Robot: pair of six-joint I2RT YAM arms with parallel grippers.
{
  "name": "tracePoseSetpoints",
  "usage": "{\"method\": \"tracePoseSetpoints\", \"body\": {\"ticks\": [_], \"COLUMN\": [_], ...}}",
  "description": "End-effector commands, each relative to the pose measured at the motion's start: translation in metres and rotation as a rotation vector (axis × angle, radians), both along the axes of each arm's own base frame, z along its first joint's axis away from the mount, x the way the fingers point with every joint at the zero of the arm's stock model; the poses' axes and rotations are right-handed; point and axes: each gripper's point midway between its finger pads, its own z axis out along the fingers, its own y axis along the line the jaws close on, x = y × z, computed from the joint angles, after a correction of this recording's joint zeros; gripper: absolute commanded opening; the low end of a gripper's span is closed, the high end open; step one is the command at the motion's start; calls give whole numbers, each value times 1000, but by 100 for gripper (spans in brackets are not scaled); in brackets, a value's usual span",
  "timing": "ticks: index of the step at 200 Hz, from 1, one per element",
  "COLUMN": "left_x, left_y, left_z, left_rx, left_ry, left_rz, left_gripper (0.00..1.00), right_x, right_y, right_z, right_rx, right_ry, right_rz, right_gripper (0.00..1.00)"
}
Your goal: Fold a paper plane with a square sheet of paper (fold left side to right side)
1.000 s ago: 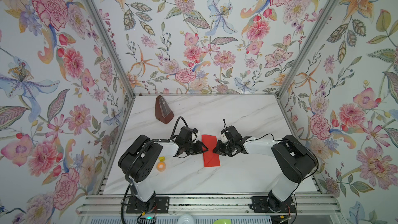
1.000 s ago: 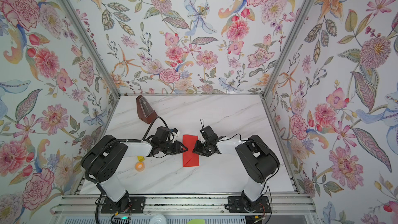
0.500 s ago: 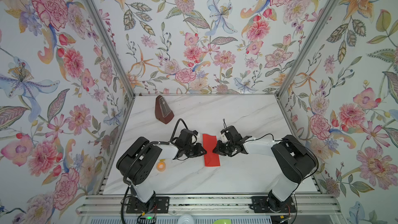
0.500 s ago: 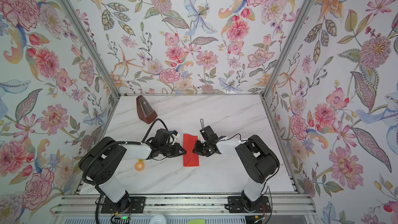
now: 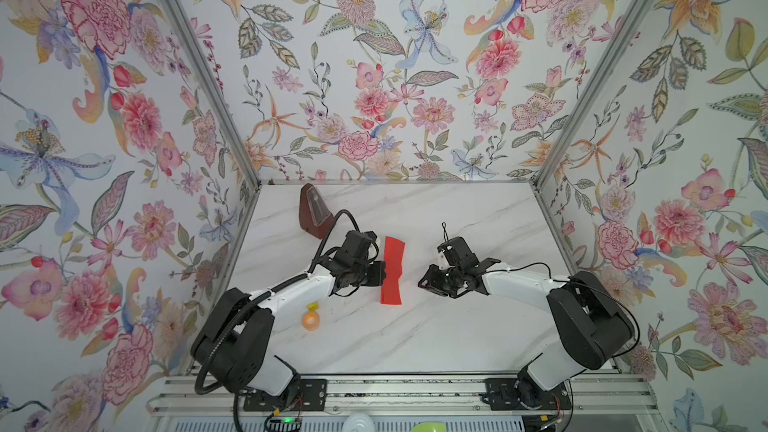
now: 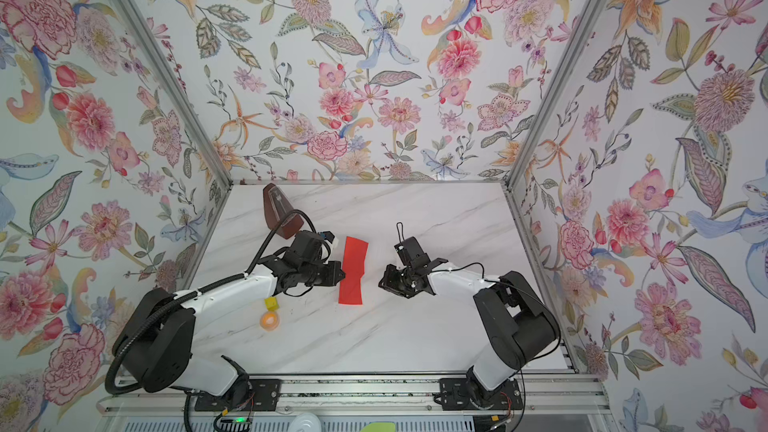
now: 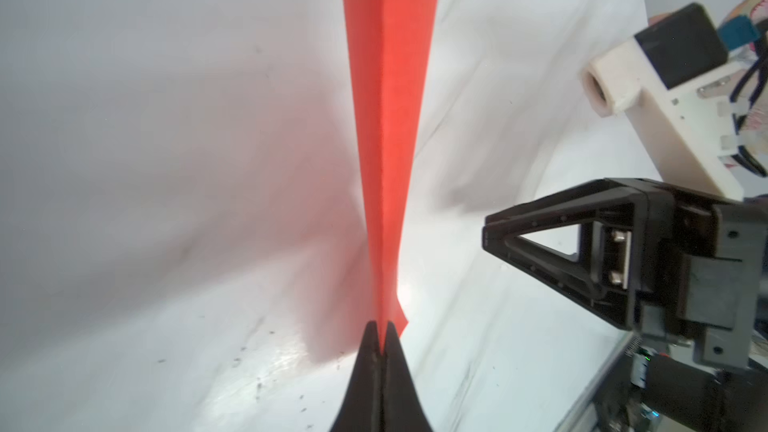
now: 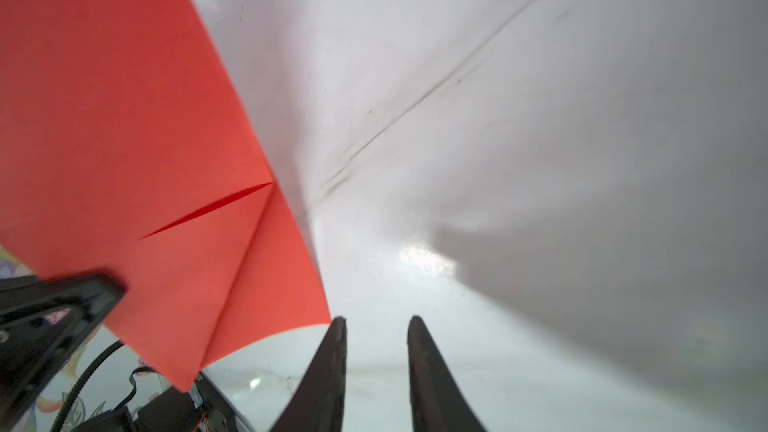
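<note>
Running front-to-back, the thin bright red folded paper [image 5: 392, 270] is clamped at its left edge by the left gripper [image 7: 380, 338]; the parted right gripper [image 8: 376, 324] is seen empty, near its right.

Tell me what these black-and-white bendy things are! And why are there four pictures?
They are two robot arms bolted to a white marble-patterned table. Each arm ends in a hand with two fingers. Two pictures look down from above and are almost the same, like what your two eyes see. The other two come from little cameras on the arms' wrists, so you see the fingers close up. On the table stand a dark brown pyramid-shaped metronome, a small yellow block and a small orange ring. The left hand is shut, pinching the edge of a folded bright red paper. The right hand is open beside the paper and holds nothing.
</note>
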Motion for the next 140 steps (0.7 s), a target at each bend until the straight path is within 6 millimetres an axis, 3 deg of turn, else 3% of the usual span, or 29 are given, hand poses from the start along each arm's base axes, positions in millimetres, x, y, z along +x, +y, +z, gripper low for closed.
{"method": "tracePoseSetpoints", "body": {"ticks": [1, 28, 46, 54, 72, 102, 124, 140], "left_x": [-10, -4, -3, -3, -7, -20, -38, -47], "left_y": [56, 81, 81, 72, 44, -25, -83, -115], "left_z": [0, 24, 32, 22, 8, -20, -33, -29], "left_rx": [392, 653, 769, 806, 811, 767, 607, 426], "left_ry": [-28, -90, -121, -105, -94, -63, -24, -1], "left_rz": [10, 63, 82, 63, 21, -104, -217, -258], "left_gripper": [1, 0, 0, 0, 2, 9, 24, 37], "right_x": [-6, 1, 3, 4, 8, 11, 13, 12], "right_y": [-25, -40, -47, -51, -62, -83, -91, -92], "right_z": [-6, -4, -2, -2, -2, -3, 3, 7], "right_rx": [-64, -63, -64, -62, -67, -67, -61, -59], "right_ry": [17, 13, 7, 7, 3, 0, -14, -19], "right_rz": [-21, -51, -61, -69, -101, -151, -171, -171], "right_gripper": [28, 29, 29, 29, 29, 28, 29, 29]}}
